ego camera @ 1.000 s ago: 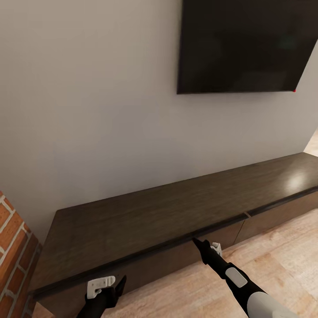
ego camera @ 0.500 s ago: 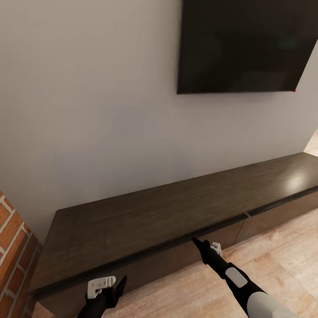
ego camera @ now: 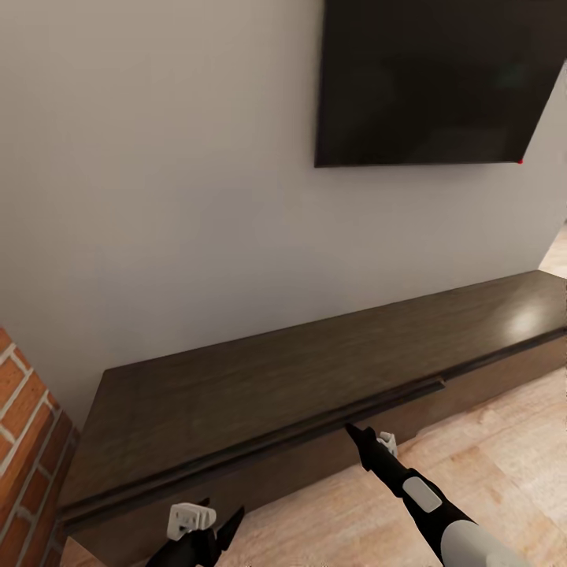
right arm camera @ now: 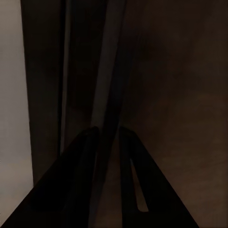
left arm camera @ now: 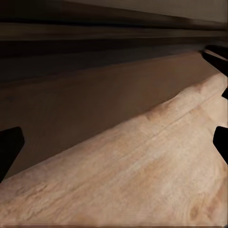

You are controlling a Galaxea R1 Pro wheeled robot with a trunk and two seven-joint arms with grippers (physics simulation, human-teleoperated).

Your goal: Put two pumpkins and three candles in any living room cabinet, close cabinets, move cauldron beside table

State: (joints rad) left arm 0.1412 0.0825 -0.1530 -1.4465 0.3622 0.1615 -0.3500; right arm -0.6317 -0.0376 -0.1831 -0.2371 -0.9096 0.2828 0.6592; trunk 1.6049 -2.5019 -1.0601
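left gripper low at the near edge of the head view, fingers spread wide apart over the pale wood floor, just in front of the cabinet. right gripper reaches up to the cabinet's front top lip, its 2 fingers drawn nearly together with a thin gap, apparently pinching that edge. behind: grey wall, dark tv, brick at far left.
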